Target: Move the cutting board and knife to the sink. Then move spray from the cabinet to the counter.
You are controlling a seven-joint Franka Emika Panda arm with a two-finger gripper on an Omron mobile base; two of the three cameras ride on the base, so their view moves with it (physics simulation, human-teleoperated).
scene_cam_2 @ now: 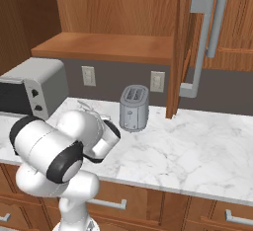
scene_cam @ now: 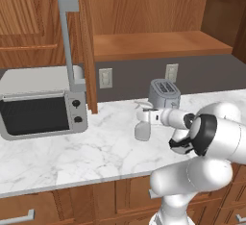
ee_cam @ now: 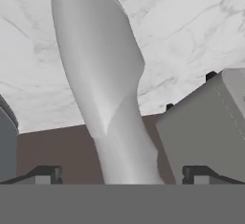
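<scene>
i am holding my gripper (ee_cam: 122, 174) wide open around the spray bottle (ee_cam: 103, 89), with one finger on each side of its neck and not squeezing it. the spray bottle is standing on the white marble counter (scene_cam: 72, 147), just in front of the toaster (scene_cam: 164, 93). the cabinet (scene_cam: 153, 41) door is hanging open above.

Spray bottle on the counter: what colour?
Pale grey-white all over. The spray bottle shows best in the hand view, standing on the white marble counter.
</scene>
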